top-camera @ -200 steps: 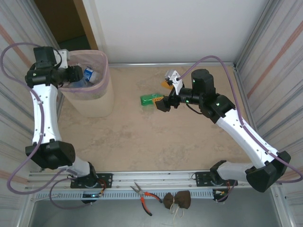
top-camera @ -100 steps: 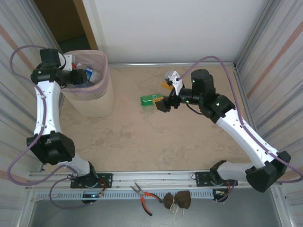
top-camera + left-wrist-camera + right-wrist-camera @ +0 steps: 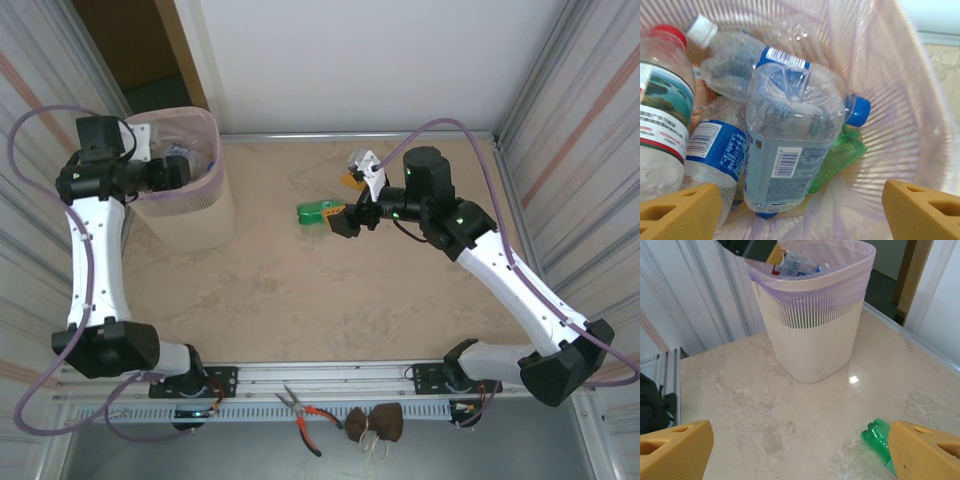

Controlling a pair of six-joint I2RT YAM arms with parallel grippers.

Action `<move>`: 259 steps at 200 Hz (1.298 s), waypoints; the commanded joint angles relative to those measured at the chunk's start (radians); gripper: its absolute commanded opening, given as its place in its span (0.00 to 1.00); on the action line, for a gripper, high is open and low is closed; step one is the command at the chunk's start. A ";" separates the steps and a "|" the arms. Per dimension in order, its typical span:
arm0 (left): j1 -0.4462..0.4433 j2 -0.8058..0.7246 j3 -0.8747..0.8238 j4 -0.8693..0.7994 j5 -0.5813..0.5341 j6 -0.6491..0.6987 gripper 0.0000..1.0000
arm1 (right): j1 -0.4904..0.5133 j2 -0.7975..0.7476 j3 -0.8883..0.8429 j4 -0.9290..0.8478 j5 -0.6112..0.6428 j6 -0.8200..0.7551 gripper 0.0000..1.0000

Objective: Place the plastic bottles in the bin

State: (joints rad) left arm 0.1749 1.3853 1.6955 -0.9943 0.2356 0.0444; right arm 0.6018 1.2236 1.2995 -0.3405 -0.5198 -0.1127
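Observation:
The pale pink bin (image 3: 200, 205) stands at the far left of the table. My left gripper (image 3: 170, 172) hangs over its mouth, open and holding nothing (image 3: 800, 215). Below it in the bin lie several bottles: a crumpled clear one with a blue cap (image 3: 790, 135), a red-capped one (image 3: 665, 115), a white-capped one (image 3: 730, 60) and a green one (image 3: 840, 155). On the table lies a green bottle (image 3: 320, 211), beside the right finger of my open right gripper (image 3: 345, 200). The right wrist view shows this bottle (image 3: 880, 440) and the bin (image 3: 815, 330).
Metal-sided walls close in the table on the left, right and back. Pliers (image 3: 305, 415) and a brown cloth bundle (image 3: 375, 424) lie on the rail in front of the arm bases. Bare marble tabletop (image 3: 300, 300) stretches between the bin and the right arm.
My left gripper has shifted a little further over the bin. The blue-labelled bottle seen at its tip earlier is now hidden beneath it in the top view. The right arm and the green bottle have not moved.

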 commanded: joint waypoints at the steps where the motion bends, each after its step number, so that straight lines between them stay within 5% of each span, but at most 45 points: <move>1: 0.001 -0.006 0.078 -0.018 -0.011 -0.001 0.84 | 0.009 -0.012 0.003 0.005 0.003 -0.007 0.89; 62: -0.003 0.144 0.220 -0.007 0.068 0.022 0.46 | 0.010 -0.016 0.003 0.003 0.011 -0.013 0.89; 116: -0.020 0.250 0.269 -0.084 0.023 0.067 0.45 | 0.010 -0.023 -0.005 -0.008 0.020 -0.018 0.89; 209: -0.020 0.155 -0.007 -0.058 -0.050 0.086 0.36 | 0.010 0.000 -0.004 -0.009 0.052 -0.022 0.89; 259: -0.015 0.122 0.106 -0.042 0.067 0.053 0.42 | 0.007 0.050 0.031 -0.052 0.107 -0.043 0.89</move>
State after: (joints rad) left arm 0.1505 1.5387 1.7405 -0.9806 0.2451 0.1085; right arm 0.6029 1.2434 1.2995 -0.3492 -0.4545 -0.1196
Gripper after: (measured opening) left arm 0.406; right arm 0.890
